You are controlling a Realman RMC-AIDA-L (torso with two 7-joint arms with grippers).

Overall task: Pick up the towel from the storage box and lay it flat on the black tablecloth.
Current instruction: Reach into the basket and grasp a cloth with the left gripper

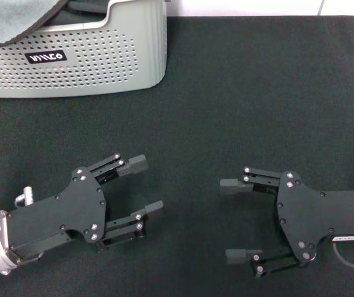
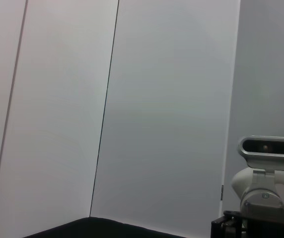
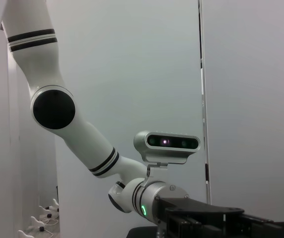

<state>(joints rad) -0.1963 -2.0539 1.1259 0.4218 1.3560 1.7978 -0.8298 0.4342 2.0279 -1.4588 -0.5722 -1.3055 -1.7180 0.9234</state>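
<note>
walls: pale grey-white panels (image 2: 172, 114); dark vertical seams (image 2: 105, 114); light: even

Bare black tablecloth (image 1: 251, 93) lies open ahead of my left gripper (image 1: 145, 184) and right gripper (image 1: 231, 218), with only the storage box (image 1: 103, 59) blocking the far left corner.

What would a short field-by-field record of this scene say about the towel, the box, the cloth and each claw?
towel: grey-green towel with dark edging, draped over the storage box rim, not yet picked up
storage box: light grey perforated storage box, far left on the cloth
surface: black tablecloth, nothing laid on it yet
left claw: left claw open, empty, well above the cloth
right claw: right claw open, empty, facing the left one
</note>
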